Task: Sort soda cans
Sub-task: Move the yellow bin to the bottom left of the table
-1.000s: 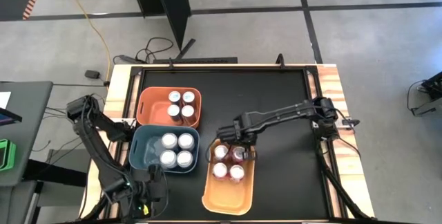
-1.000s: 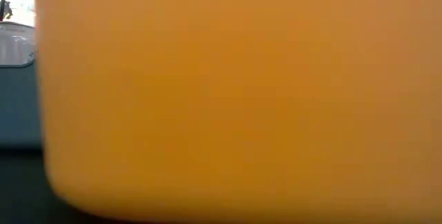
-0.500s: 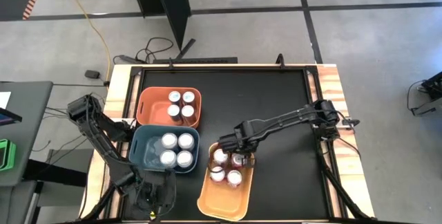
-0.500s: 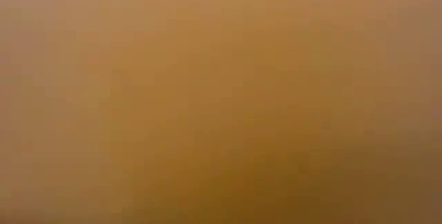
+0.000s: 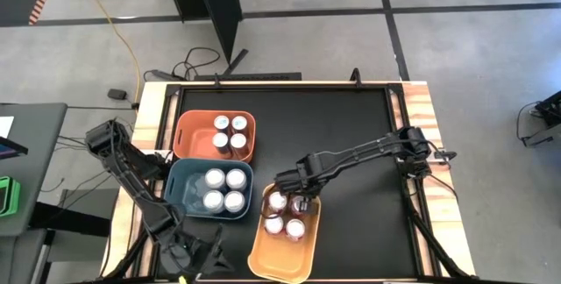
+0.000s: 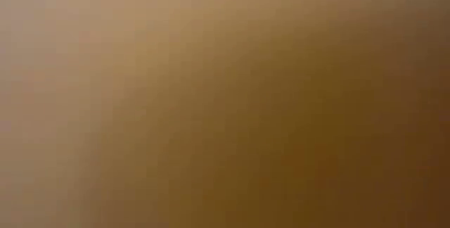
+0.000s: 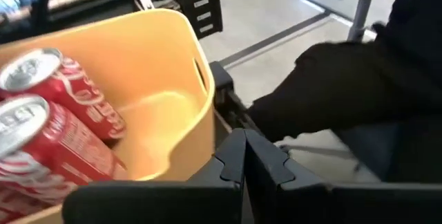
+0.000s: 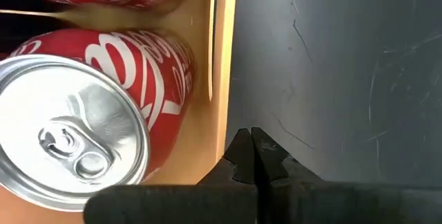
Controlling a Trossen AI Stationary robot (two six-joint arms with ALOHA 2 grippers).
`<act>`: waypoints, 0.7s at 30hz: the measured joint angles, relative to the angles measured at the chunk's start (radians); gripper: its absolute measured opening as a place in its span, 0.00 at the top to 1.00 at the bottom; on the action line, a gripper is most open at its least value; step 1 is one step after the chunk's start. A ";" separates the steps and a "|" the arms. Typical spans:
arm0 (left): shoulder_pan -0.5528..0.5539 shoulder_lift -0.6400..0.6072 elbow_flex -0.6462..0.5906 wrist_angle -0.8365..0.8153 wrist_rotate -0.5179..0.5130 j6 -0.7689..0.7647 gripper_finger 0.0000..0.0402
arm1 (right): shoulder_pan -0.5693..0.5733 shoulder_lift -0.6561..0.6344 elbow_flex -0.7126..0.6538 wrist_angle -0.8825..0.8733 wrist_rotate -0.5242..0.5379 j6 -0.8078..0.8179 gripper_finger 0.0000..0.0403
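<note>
Red soda cans [image 5: 284, 214] sat upright in the yellow bin [image 5: 279, 259] near the bench [image 5: 351, 126] front — more filled the blue bin [image 5: 180, 198] and orange bin [image 5: 191, 139]. Right hand [image 5: 301, 198] pressed together at the yellow bin's far rim — left hand [image 5: 195, 253] pressed together too, off the front-left edge.

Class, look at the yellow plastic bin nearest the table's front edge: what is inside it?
Four red soda cans with silver tops stand at the far end of the yellow plastic bin; its near end is bare. The right tool partly covers one can.
</note>
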 joint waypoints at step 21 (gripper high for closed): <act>0.154 0.106 0.005 0.101 0.223 0.388 0.47 | -0.003 0.000 0.000 -0.002 0.000 -0.005 1.00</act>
